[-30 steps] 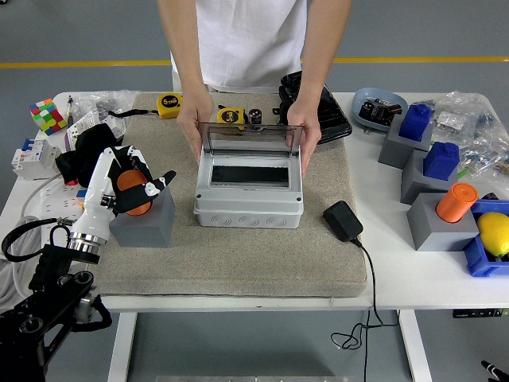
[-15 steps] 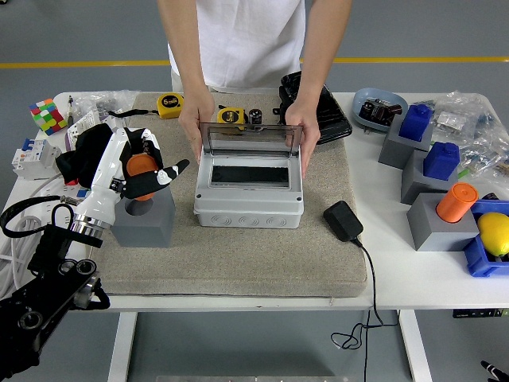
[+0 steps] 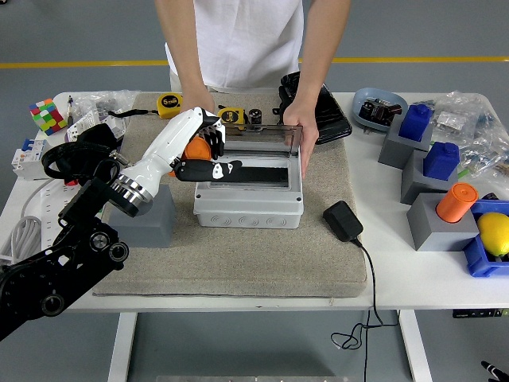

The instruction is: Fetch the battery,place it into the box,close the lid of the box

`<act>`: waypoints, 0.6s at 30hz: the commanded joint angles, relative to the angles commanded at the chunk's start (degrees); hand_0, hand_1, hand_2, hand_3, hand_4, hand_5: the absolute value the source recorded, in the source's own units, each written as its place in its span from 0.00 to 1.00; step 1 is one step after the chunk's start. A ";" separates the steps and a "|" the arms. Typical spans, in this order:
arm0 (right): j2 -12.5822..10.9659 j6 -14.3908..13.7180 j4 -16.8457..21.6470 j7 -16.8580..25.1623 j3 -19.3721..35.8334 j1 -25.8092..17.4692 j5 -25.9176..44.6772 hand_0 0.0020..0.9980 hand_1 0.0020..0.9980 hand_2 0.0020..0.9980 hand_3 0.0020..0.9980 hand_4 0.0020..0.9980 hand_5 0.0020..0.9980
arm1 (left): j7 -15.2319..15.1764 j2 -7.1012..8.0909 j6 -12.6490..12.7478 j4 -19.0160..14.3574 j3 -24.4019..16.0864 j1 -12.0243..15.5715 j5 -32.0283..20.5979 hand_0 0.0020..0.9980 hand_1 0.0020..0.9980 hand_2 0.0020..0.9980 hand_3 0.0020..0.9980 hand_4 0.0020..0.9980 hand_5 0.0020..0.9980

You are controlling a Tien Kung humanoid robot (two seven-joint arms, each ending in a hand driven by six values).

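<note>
- Padded mat [image 3: 238, 263] carries the open box [image 3: 248, 195].
- Left hand [image 3: 199, 151] grasps the battery [image 3: 196, 148], just above the box's left end.
- Person's hands [image 3: 302, 131] hold the lid [image 3: 258, 137].

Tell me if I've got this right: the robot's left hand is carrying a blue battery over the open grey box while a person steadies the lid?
Not quite. The head view shows the battery in the left hand is orange, not blue. The rest holds: it is over the open grey box, and a person's hand steadies the lid.
</note>
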 joint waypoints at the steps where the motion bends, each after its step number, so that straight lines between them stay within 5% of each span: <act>1: 0.03 -0.01 0.00 0.00 -0.05 -0.02 0.04 0.66 0.63 0.63 0.55 0.95 0.44 | 0.71 -0.22 -0.09 0.26 1.15 -0.86 0.01 0.00 0.03 0.15 0.22 0.89 0.00; 9: 0.18 -0.01 -0.07 0.02 -0.32 -0.14 0.29 0.66 0.63 0.63 0.55 0.94 0.44 | 3.79 -3.42 0.19 4.20 8.05 -7.54 -0.75 0.00 0.03 0.15 0.27 0.93 0.00; 18: 0.43 -0.04 -0.18 0.12 -0.61 -0.21 0.46 0.66 0.63 0.63 0.55 0.94 0.44 | 3.44 -7.34 2.35 11.35 12.81 -12.73 -3.05 0.00 0.03 0.15 0.34 0.99 0.00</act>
